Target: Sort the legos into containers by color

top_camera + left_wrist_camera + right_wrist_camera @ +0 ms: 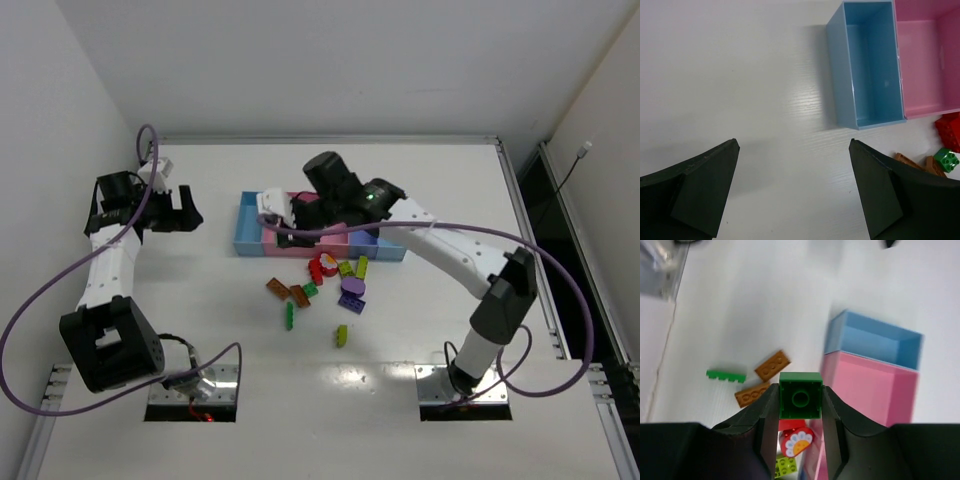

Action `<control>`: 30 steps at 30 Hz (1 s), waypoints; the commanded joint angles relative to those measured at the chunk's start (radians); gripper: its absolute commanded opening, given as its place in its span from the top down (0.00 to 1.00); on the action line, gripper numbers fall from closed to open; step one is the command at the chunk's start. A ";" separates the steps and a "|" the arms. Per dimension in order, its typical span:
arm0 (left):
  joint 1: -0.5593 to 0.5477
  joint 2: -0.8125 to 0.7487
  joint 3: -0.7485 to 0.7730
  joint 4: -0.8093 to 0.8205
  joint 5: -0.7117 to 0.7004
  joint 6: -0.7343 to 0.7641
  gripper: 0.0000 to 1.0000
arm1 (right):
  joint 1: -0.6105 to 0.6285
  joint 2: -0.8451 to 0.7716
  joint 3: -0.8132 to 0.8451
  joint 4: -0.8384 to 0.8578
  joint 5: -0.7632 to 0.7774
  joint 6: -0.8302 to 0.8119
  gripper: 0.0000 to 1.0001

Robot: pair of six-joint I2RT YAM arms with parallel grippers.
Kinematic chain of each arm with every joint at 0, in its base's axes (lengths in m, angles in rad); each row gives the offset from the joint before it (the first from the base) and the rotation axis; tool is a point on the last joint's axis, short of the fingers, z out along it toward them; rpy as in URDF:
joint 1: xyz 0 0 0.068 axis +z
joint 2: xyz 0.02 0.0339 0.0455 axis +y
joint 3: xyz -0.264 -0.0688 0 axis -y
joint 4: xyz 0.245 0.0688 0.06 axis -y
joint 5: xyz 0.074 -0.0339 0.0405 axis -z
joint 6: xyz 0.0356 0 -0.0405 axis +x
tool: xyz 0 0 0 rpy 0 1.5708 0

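Right pincer (800, 391) clamps a green brick (800, 405), held up near the pink bin (865, 387); left pincer (794, 145) stands wide open above the white worktop (715, 60)

White table (200, 300), row of joined containers (244, 238), loose legos (352, 290) scattered just beside them

Bright, even light falls from overhead, leaving a pale sheen on the white desk (380, 375) near the arm bases and a soft grey shadow beside the light blue bin (840, 75), the top view sharp, the dark fingers (700, 195) close to each wrist lens slightly soft.
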 commanded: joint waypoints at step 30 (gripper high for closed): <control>-0.286 0.082 0.121 0.114 -0.115 -0.057 0.01 | -0.697 0.132 -0.055 0.039 0.168 0.811 1.00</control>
